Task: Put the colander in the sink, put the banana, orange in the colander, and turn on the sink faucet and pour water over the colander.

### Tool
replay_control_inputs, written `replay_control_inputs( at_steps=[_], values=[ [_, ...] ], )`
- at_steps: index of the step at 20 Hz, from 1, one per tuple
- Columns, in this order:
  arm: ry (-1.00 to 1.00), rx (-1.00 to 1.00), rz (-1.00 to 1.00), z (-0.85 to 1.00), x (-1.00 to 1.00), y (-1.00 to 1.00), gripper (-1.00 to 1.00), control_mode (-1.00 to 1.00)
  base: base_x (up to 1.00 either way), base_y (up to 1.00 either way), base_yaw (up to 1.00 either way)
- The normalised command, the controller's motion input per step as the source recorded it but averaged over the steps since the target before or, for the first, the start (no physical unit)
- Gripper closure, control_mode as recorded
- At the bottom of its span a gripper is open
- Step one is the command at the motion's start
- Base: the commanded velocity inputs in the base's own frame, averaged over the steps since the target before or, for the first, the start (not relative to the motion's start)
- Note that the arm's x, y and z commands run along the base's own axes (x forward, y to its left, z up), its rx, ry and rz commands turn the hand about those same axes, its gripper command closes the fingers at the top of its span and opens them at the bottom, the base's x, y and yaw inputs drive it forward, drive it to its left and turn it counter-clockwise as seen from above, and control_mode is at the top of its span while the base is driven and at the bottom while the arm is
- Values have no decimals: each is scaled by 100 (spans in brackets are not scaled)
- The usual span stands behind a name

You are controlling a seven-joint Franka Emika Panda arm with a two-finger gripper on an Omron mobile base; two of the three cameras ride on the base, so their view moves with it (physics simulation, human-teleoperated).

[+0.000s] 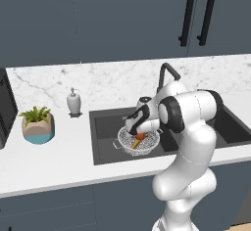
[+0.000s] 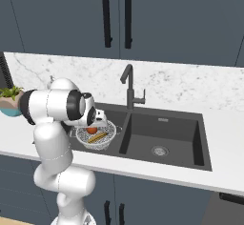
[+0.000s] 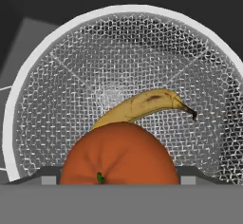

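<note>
Pincer (image 1: 138, 133) hangs just above the colander (image 1: 139, 142) in the sink (image 1: 105, 127), jaws wide flanking the orange (image 3: 118, 154); grip cannot be confirmed. Banana (image 3: 142, 105) lies beyond. Faucet (image 2: 128, 88) stands behind, to the right

colander (image 3: 57, 90) 1 | banana (image 3: 142, 105) 1 | orange (image 3: 118, 154) 1 | sink (image 2: 164, 128) 1

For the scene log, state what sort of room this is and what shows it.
A kitchen, rendered rather than real: a dark double sink with a tall faucet set in a white counter, dark cabinets above, and a colander holding a banana and an orange.
</note>
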Motion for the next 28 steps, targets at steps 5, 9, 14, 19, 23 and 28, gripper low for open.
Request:
replay_control_inputs(
  at_steps=[5, 9, 14, 19, 23, 28],
  values=[
    [0, 0, 0, -48, 21, -1, 100, -100, 0, 0, 0],
    [0, 0, 0, -48, 28, 0, 100, -100, 0, 0, 0],
    [0, 0, 0, -37, 22, 0, -100, -100, 0, 0, 0],
    [0, 0, 0, 0, 1, -14, -100, -100, 0, 0, 0],
    [-2, 2, 0, 37, -22, -25, -100, -100, 0, 0, 0],
    [-5, 6, 0, 70, -38, -26, -100, -100, 0, 0, 0]
  ],
)
